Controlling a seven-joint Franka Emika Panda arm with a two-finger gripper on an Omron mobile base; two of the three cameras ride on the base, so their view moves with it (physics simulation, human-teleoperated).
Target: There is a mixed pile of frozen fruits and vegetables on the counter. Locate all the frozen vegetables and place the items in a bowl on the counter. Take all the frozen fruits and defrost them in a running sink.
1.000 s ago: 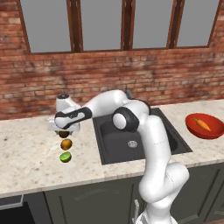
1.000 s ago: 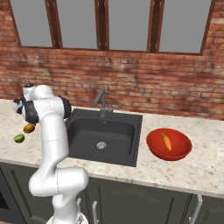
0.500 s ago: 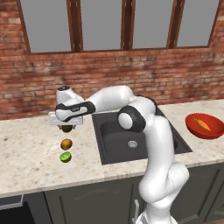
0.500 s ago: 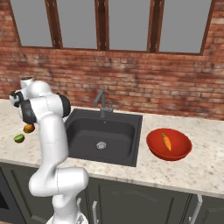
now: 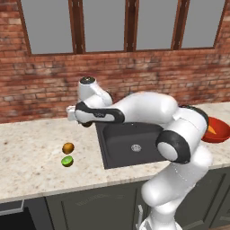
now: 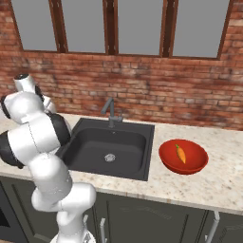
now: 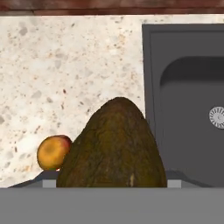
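Above the counter (image 5: 31, 166), just left of the sink (image 5: 134, 146), hangs the gripper (image 5: 85, 122), shut on the dark olive-brown ball (image 7: 114, 146), lifted clear and presumably bound for the red bowl (image 6: 183, 157), where the carrot (image 6: 181, 154) already lies. Left on the stone, close together: the orange-brown ball (image 5: 68, 148) and the green lime (image 5: 67, 161), probably meant for the sink. Fingers hidden behind the ball, so width only guessed as ball-wide.

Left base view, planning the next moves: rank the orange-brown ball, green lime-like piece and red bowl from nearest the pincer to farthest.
1. Orange-brown ball, on the counter just below the pincer.
2. Green lime-like piece, just beyond that ball.
3. Red bowl, far across the sink.
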